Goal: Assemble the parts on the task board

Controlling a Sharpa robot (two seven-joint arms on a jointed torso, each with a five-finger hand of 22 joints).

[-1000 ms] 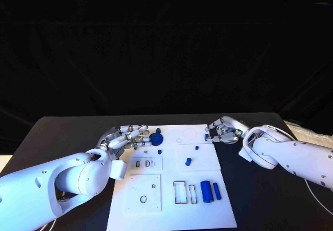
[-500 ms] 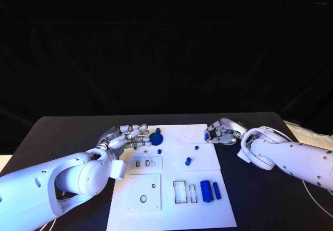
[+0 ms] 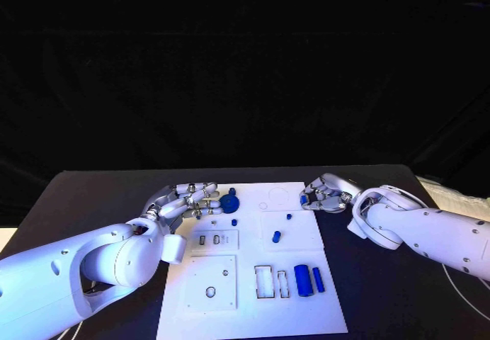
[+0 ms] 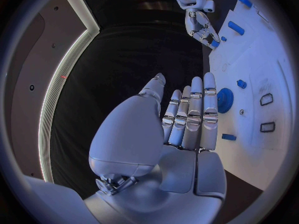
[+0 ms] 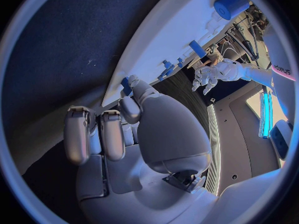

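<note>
Nearest my body, on the task board (image 3: 306,312), a fat blue cylinder (image 3: 302,277) and a thinner blue rod (image 3: 318,280) lie side by side just right of two empty rectangular slots (image 3: 263,281). I judge they are parked there waiting for their seats. Left of those, a raised white panel (image 3: 212,284) carries an oval recess, nothing in it.

Mid-board: a small blue peg (image 3: 275,237) stands alone; a blue stub (image 3: 234,222) sits beside the panel with two small slots.

Farther out, my left hand (image 3: 189,200) hangs over the board's left edge, fingers straight and lying side by side, holding nothing. The left wrist view shows its fingertips (image 4: 209,80) just short of the blue gear (image 4: 224,96), not touching it. My guess is that it is poised to steady or pick up the gear.

At the far right corner, my right hand (image 3: 327,194) is curled at the board's edge, pinching a small blue piece (image 5: 126,86) between thumb and fingers. It is probably lifting that piece off the edge for seating; which socket, I cannot tell.
</note>
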